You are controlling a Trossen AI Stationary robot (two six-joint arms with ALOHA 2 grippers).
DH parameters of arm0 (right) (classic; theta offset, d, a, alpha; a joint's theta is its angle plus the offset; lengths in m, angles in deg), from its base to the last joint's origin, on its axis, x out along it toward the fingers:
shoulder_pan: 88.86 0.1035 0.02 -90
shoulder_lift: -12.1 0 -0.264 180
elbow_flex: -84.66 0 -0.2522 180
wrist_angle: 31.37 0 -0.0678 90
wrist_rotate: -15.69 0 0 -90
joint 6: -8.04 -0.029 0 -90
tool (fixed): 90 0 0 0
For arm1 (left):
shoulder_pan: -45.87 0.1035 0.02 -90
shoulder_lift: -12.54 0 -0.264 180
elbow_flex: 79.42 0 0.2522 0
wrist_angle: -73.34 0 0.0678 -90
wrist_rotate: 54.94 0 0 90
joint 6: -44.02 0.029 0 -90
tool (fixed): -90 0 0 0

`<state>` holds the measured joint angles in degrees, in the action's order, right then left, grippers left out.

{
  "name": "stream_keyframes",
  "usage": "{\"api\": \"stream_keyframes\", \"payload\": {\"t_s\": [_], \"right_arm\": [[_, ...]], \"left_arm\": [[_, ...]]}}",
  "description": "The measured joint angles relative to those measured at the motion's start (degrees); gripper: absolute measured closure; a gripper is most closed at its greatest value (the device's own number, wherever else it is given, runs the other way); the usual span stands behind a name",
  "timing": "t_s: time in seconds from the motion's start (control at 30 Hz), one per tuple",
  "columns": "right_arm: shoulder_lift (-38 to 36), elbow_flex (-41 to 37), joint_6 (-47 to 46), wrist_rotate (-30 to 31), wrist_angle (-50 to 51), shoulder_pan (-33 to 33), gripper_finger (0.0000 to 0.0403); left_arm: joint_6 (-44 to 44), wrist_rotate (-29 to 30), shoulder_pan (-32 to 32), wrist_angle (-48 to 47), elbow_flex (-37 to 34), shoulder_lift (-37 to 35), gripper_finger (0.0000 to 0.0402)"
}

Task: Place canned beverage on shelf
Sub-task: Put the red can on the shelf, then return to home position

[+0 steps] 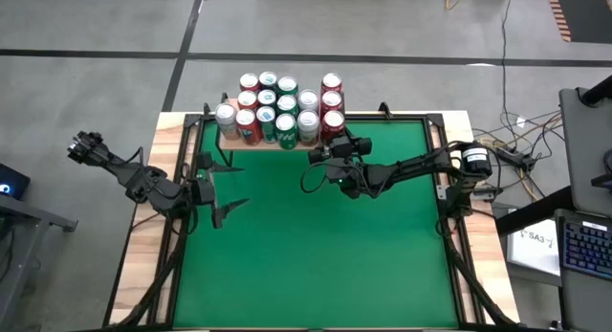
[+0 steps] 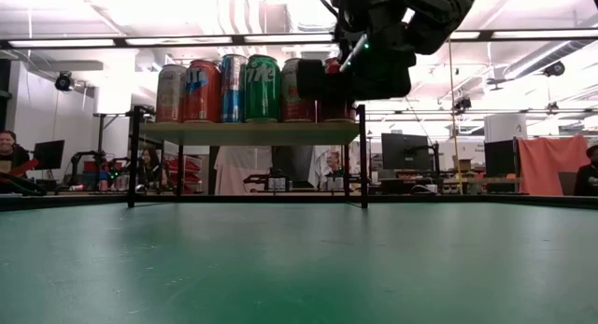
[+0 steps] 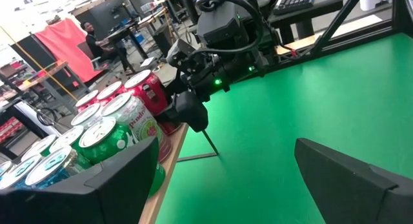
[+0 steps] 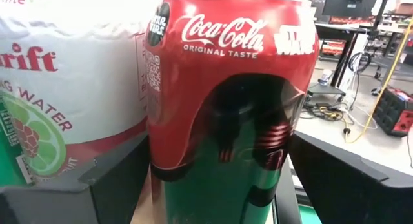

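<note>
Several beverage cans [image 1: 277, 107] stand upright in rows on the shelf [image 2: 248, 133], a light-wood board on thin black legs at the table's far edge. A red Coca-Cola can [image 4: 232, 88] stands at the shelf's near right corner [image 1: 332, 124]. My right gripper [image 1: 331, 141] reaches level to it from the near side and is open, one finger on each side of the can. My left gripper [image 1: 222, 188] hangs open over the table's left side with nothing between its fingers.
A white sparkling-water can [image 4: 64, 88] stands close beside the red can. Black frame rails [image 1: 316, 117] run along the green table's [image 1: 316, 255] edges. Beyond the far edge are desks, monitors and seated people [image 2: 9, 156].
</note>
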<state>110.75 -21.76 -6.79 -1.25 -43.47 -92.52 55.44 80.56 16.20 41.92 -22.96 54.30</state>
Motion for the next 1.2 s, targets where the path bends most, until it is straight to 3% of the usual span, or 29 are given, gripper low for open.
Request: {"api": "stream_keyframes", "payload": {"t_s": [1.2], "right_arm": [[0.0, 6.5, 11.6, 3.0, 0.3, 2.6, 0.0053]], "left_arm": [[-1.4, 0.0, 0.0, -0.2, -0.1, 0.3, 0.0055]]}}
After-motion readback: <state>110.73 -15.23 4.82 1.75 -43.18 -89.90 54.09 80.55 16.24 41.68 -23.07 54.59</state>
